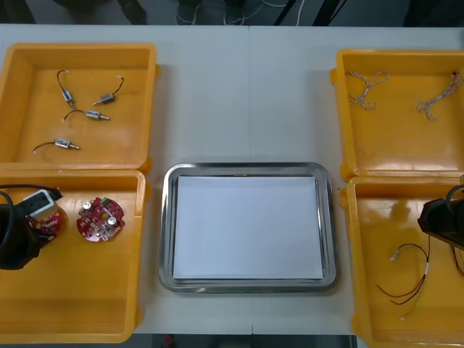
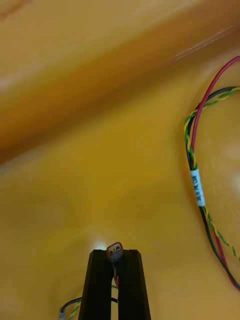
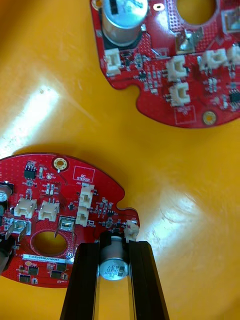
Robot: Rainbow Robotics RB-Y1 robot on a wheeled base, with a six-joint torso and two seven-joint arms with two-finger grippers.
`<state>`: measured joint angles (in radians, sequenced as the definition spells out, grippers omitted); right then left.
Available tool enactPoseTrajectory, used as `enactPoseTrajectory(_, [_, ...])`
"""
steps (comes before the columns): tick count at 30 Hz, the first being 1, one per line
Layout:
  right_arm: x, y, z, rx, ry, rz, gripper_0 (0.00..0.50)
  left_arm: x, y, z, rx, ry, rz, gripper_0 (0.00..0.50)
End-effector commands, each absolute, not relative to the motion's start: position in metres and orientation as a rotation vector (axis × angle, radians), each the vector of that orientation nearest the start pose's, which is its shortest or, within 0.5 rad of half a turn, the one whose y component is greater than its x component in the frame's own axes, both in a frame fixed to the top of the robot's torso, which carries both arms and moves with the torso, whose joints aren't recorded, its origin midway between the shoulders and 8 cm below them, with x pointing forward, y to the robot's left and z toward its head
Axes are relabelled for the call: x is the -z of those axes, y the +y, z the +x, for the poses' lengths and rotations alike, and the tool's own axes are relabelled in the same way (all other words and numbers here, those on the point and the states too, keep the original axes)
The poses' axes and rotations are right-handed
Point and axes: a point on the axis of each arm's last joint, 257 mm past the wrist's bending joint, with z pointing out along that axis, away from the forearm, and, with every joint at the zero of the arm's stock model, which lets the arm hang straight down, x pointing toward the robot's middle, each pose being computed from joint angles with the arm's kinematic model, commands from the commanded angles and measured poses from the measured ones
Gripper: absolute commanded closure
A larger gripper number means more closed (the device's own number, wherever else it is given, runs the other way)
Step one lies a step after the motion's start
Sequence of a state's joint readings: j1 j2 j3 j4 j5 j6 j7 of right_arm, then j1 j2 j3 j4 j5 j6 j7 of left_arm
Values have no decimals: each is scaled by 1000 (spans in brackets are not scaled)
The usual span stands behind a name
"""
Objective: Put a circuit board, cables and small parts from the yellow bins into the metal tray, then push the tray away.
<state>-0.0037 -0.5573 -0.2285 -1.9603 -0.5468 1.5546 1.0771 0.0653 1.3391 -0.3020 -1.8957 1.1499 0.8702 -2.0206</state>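
Observation:
My left gripper (image 1: 35, 230) is low in the near-left yellow bin (image 1: 87, 290). In the left wrist view the gripper (image 3: 114, 248) is shut on the silver cylinder of a round red circuit board (image 3: 65, 205), which lies on the bin floor. A second red board (image 1: 101, 217) (image 3: 170, 60) lies just beyond it. My right gripper (image 1: 439, 221) is down in the near-right yellow bin (image 1: 377, 239). There the gripper (image 2: 115, 256) has its fingers nearly together, pinching the small end plug and wire of a red and yellow cable (image 2: 114, 251). More of the cable bundle (image 2: 197, 165) (image 1: 409, 272) lies beside it.
The metal tray (image 1: 167, 232), white inside, sits between the bins. The far-left bin (image 1: 138, 65) holds several small metal parts (image 1: 98, 114) with thin leads. The far-right bin (image 1: 399, 145) holds two pale twisted cables (image 1: 366, 87).

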Motion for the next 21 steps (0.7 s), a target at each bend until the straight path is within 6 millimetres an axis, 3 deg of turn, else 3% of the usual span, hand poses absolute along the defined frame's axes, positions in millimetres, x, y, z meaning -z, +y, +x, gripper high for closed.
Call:
enactPoseTrajectory(1, [268,-412,403,-75,2535,693,500,278,392,371,-151,2373,1233,500])
enactPoseTrajectory(10, [263,-422,403,-35,2526,688,500,272,371,346,-83,2452,1130,500])
enactPoseTrajectory(13, [263,-422,403,-35,2527,685,500,275,359,340,-68,2462,1097,500])
enactPoseTrajectory(21, [264,-421,402,-39,2533,681,500,285,350,324,-108,2502,999,500])
